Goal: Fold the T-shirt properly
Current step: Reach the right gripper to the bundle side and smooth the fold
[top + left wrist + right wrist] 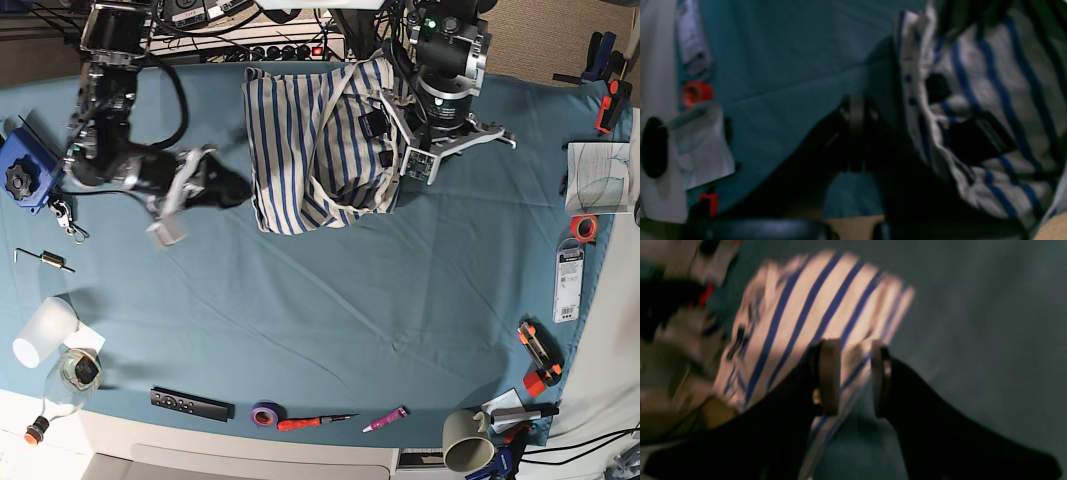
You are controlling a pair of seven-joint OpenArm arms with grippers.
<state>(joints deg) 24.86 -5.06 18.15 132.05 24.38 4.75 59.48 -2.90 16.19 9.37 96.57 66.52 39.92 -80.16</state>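
Worktop [400, 290] centre open below T-shirt [310, 150]; remote [190, 404], tape [265, 413], mug [465, 448] line front edge.

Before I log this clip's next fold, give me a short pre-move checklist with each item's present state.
1. T-shirt lying flat: not ok, bunched and creased at the table's far edge.
2. Right hand ready to grasp: ok, jaws apart, nothing clamped.
3. Left hand state: jaws shut.
4. Neck labels visible for orientation: ok, they face up.
5. Wrist views sharp: not ok, both are blurred.
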